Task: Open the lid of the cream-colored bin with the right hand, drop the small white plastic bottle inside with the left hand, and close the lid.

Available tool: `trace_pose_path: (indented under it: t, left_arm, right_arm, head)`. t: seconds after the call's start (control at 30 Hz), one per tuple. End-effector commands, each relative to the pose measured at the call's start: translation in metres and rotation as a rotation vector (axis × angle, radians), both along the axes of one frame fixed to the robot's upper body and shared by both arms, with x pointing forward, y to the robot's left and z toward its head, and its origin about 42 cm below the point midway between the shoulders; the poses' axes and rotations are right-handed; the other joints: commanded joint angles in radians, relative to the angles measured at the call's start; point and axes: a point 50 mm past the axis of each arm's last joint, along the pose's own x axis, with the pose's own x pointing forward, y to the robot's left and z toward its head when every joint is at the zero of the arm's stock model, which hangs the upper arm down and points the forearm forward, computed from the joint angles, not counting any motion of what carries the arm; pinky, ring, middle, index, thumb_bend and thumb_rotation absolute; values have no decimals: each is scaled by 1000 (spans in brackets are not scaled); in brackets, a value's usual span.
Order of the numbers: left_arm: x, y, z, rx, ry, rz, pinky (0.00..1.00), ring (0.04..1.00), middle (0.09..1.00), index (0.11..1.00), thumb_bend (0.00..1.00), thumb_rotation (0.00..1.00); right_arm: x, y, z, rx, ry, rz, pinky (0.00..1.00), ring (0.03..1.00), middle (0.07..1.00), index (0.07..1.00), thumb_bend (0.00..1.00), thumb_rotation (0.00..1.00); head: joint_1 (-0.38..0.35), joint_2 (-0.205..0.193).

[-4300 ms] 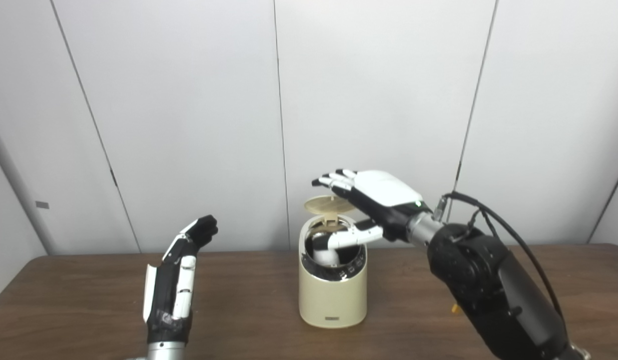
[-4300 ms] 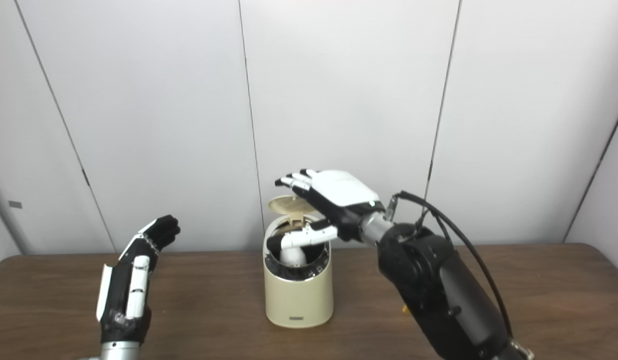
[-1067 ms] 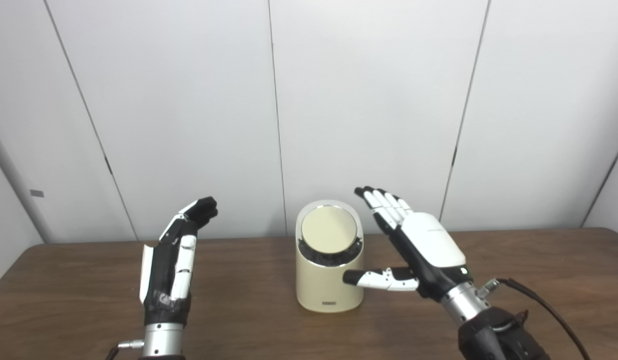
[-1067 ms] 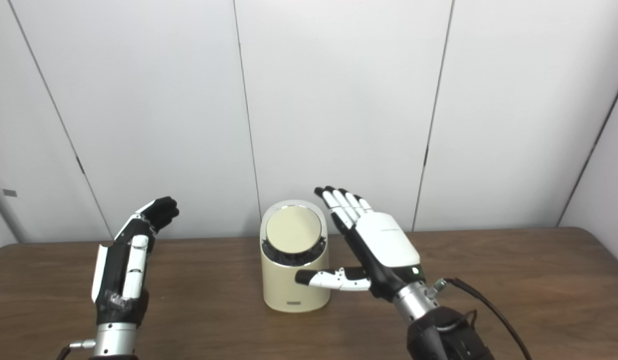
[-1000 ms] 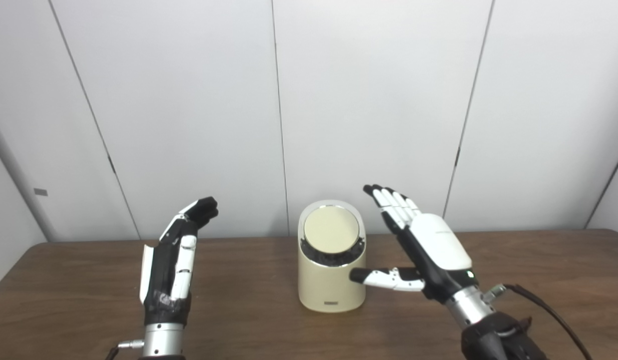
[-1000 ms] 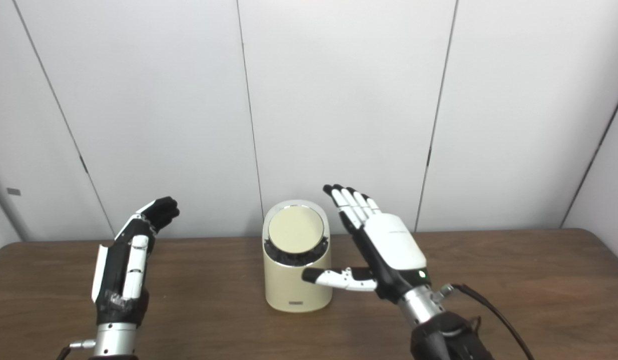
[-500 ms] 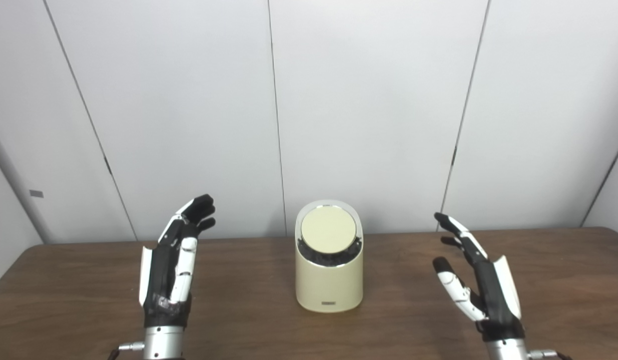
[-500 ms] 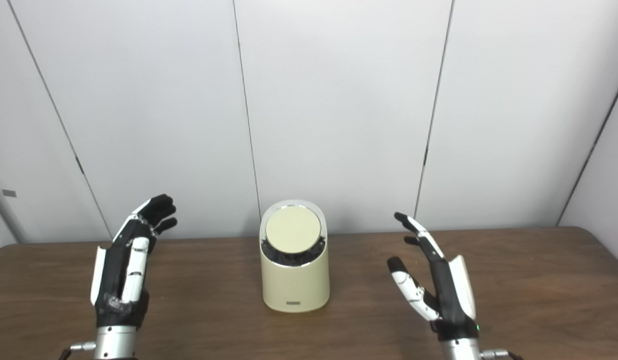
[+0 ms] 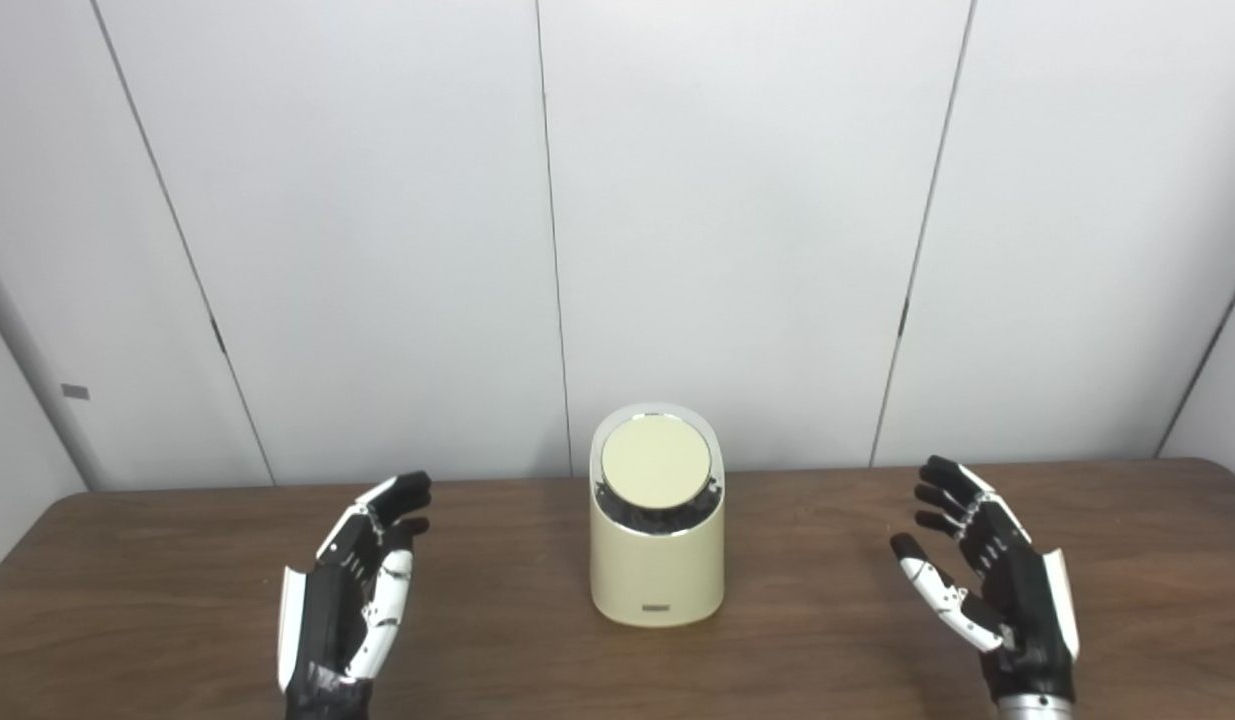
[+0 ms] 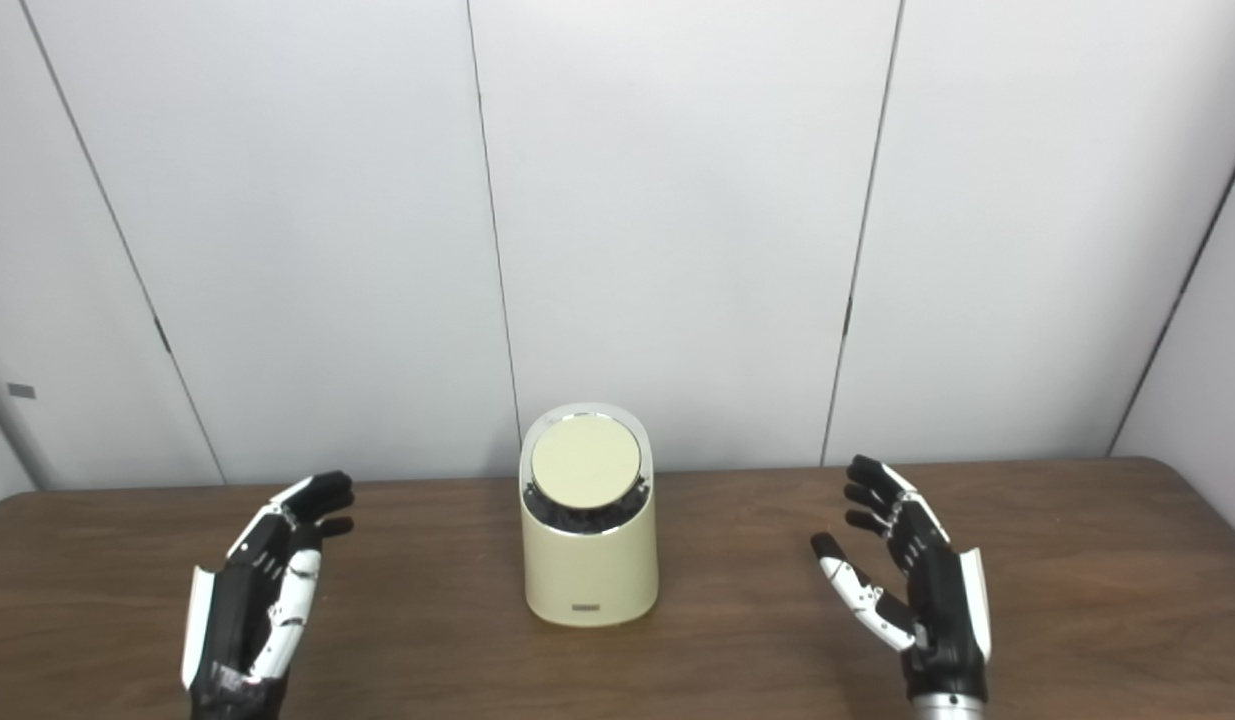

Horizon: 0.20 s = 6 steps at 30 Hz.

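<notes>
Bin (image 9: 657,570) lid down | brown table (image 9: 827,620) | white wall (image 9: 737,200) | both hands' fingers (image 9: 392,500) spread, empty

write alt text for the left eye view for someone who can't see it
A cream-colored bin stands upright at the middle of a brown wooden table, its round lid closed. The robot's left hand and right hand are open and empty on either side, apart from the bin, before a plain white panelled wall.
</notes>
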Motion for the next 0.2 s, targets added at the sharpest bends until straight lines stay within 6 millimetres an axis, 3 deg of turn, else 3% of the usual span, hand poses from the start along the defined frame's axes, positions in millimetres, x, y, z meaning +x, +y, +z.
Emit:
trace_pose_path:
  t: [0.0, 0.17]
  left_arm:
    - [8, 0, 14, -3, -72, -6, 711, 774, 782, 756, 205, 656]
    - [12, 0, 11, -17, -58, -17, 713, 771, 782, 757, 204, 641]
  right_arm:
    - [1, 7, 2, 2, -31, 20, 683, 762, 778, 754, 260, 185]
    - [3, 11, -2, -21, -14, 18, 656, 750, 769, 744, 283, 366]
  head:
    - [-2, 3]
    - [-2, 8]
